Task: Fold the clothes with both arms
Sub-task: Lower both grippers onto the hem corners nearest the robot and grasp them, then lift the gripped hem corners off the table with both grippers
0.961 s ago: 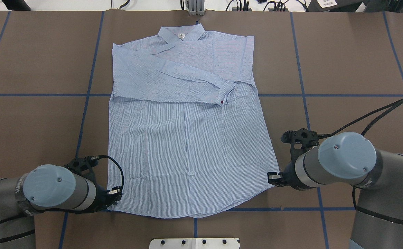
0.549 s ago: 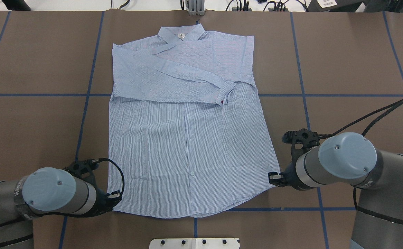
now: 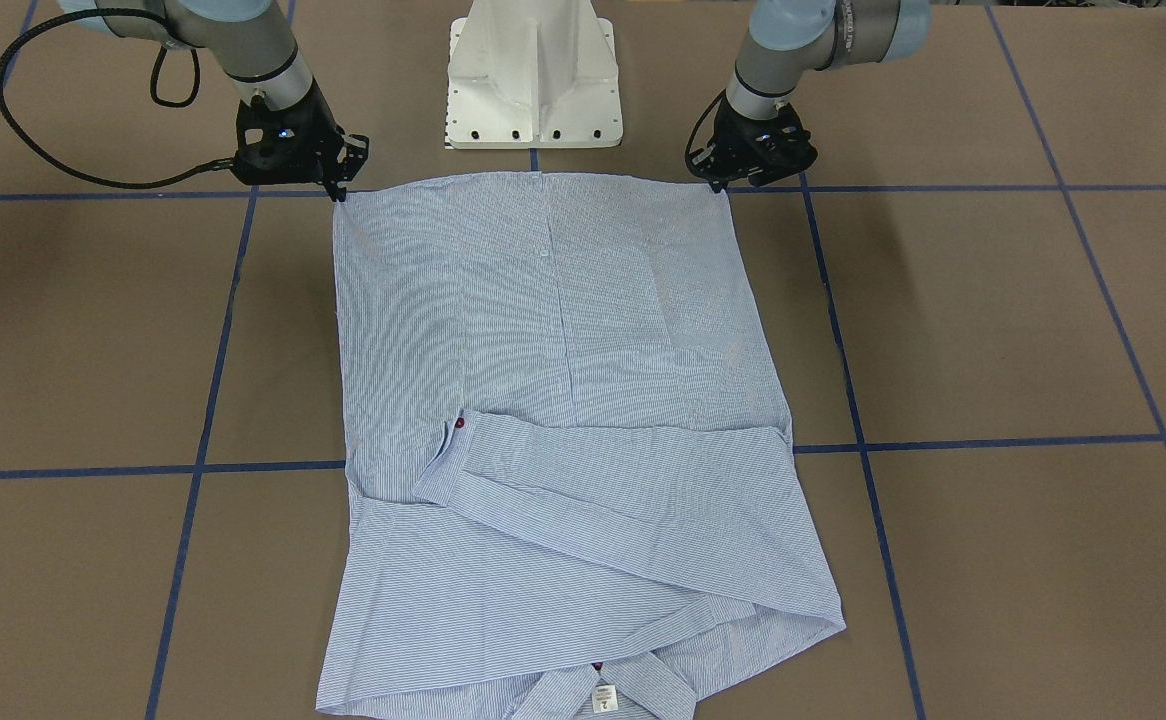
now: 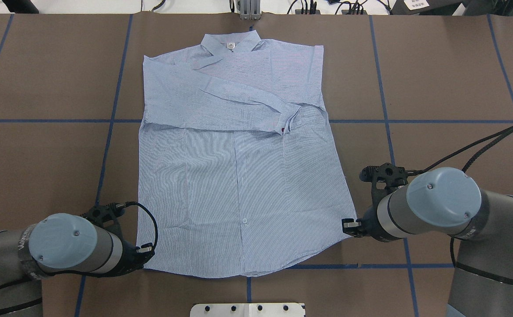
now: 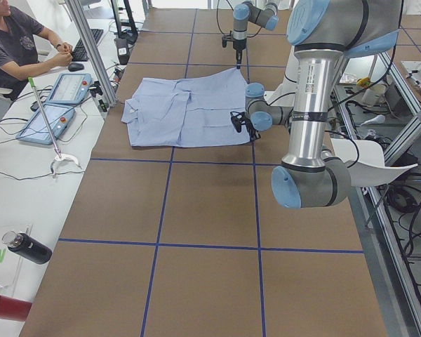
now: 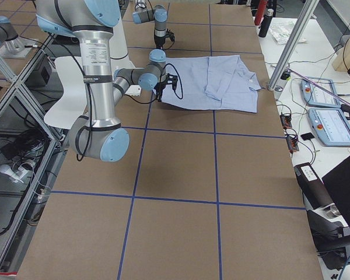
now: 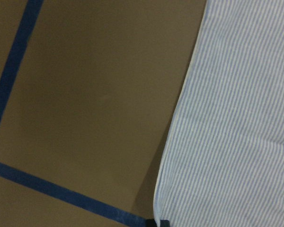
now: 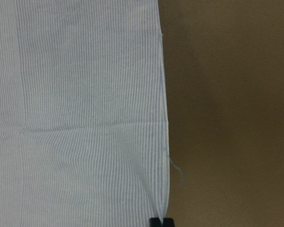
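**Overhead view.** Striped shirt (image 4: 239, 189) flat at the centre of the brown table (image 4: 450, 75); collar (image 4: 230, 43) toward the top edge; one sleeve (image 4: 221, 99) folded across the chest; left gripper (image 4: 145, 252) at the hem's lower-left corner; right gripper (image 4: 347, 226) at its lower-right corner.

**Wrist views.** At each bottom edge the black fingertips (image 8: 155, 221) sit together, pinched on the hem corner.
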Available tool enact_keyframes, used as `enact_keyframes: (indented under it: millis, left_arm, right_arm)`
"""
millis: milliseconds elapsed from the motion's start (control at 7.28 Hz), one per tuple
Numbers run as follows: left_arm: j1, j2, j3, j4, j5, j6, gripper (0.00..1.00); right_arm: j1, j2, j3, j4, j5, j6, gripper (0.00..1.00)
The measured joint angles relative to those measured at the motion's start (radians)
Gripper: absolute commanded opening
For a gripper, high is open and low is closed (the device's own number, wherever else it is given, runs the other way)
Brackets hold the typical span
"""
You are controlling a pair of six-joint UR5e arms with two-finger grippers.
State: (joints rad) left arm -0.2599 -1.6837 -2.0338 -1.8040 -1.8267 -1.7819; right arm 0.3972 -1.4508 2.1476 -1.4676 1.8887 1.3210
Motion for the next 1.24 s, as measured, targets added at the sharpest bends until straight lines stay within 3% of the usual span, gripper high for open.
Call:
enact_keyframes:
  millis: [549, 961, 1236]
  left_arm:
    - [-0.002, 0.01, -0.115, 0.042, -0.016, 0.01, 0.0]
    - [0.065, 0.002, -0.244, 0.171, -0.066, 0.014, 0.0]
    - [0.113, -0.005, -0.277, 0.187, -0.07, 0.015, 0.0]
  right_arm:
    - [0.024, -0.071, 0.084, -0.001, 0.091, 0.001, 0.0]
    - [0.021, -0.153, 0.138, 0.0, 0.252, 0.003, 0.0]
    - [-0.002, -0.215, 0.196, 0.001, 0.343, 0.003, 0.0]
